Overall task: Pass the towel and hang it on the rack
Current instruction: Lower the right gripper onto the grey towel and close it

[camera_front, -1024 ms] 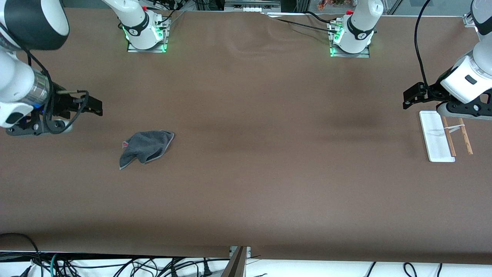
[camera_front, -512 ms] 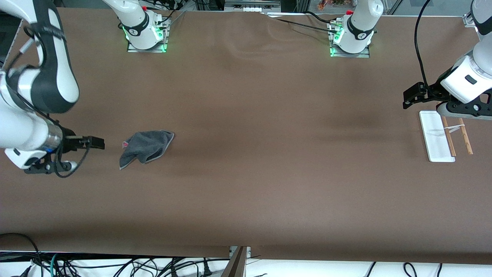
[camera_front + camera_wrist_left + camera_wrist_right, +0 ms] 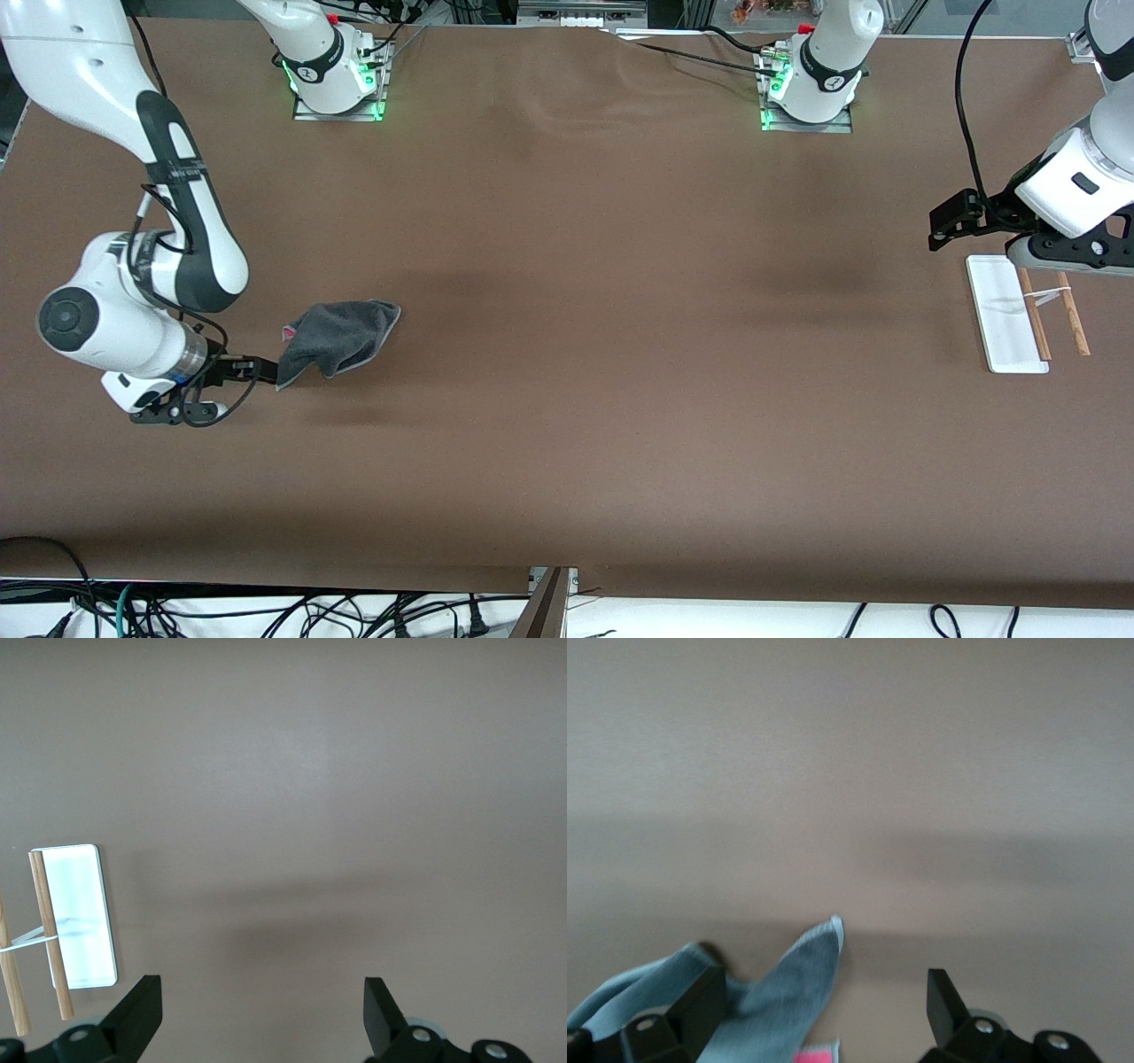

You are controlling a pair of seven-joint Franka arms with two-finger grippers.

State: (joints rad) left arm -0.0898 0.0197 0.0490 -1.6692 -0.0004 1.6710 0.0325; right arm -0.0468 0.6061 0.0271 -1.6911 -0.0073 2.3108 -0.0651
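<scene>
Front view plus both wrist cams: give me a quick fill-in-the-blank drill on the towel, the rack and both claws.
1. The grey towel lies toward the ____ arm's end of the table.
2. The right claw is at the towel's corner, fingers ____.
3. The rack has two wooden rods on a ____ base.
4. The left claw, open, waits beside the ____.

Missing words: right; open; white; rack

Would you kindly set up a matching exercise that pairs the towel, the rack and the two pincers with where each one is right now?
Things:
1. towel
2. rack
3. right pincer
4. left pincer

Places:
A. open, up beside the rack
B. crumpled on the table toward the right arm's end
C. on the table at the left arm's end
D. low, open, at the towel's nearest corner

Pairs: 1-B, 2-C, 3-D, 4-A
</scene>
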